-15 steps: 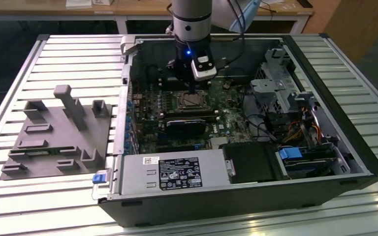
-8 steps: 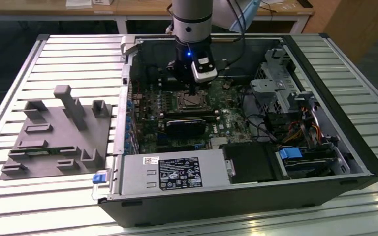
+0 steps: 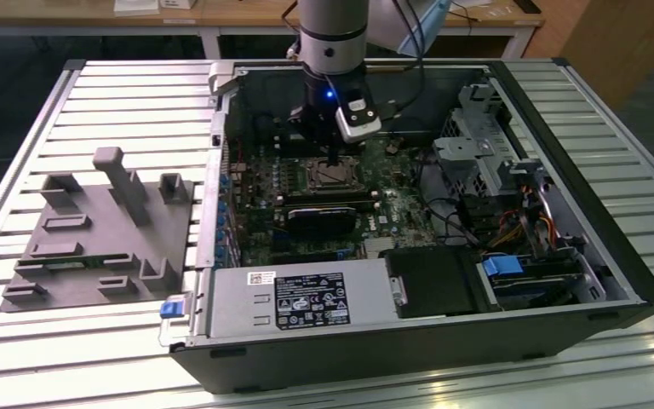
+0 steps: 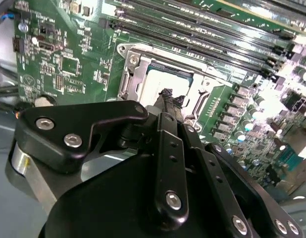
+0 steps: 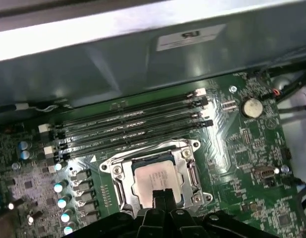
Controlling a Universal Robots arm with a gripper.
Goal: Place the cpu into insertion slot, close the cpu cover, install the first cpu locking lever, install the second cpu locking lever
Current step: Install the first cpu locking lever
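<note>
On the slatted metal tabletop (image 3: 100, 94), a grey moulded fixture (image 3: 100, 230) lies at the exterior view's left, beside an open computer case (image 3: 418, 349). A wooden desk (image 3: 248, 13) stands behind and a wooden cabinet (image 3: 611, 43) at the right. The arm reaches down into the case, its end effector (image 5: 162, 196) pressed together and holding nothing at the edge of the cpu (image 5: 155, 178), which sits in the insertion slot (image 5: 148, 160) framed by the silvery cpu cover (image 5: 185, 153).
</note>
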